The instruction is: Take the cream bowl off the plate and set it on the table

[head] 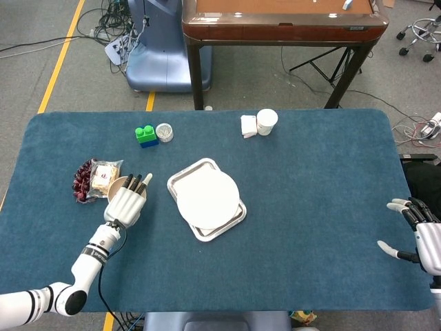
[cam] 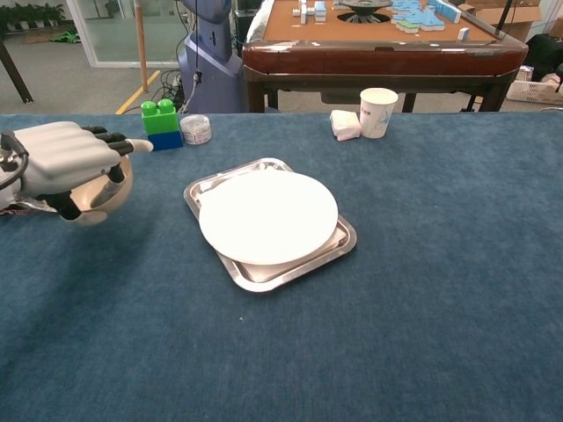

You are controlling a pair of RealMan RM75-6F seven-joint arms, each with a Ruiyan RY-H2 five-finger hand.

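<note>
The blue felt-covered table (cam: 422,334) carries a rectangular silver metal tray (cam: 330,255) near its middle, with a round white plate (cam: 268,215) lying on it. Well to the left of the tray, the left hand (cam: 66,163) has its fingers (cam: 110,138) wrapped over the rim of the small cream bowl (cam: 92,202), grasping it beside a clear packet of snacks (head: 105,178). At the table's far right edge, the right hand (head: 422,238) rests with fingers spread and released. Farther back stand a white paper cup (cam: 378,112) and a green and blue toy block (cam: 161,123).
</note>
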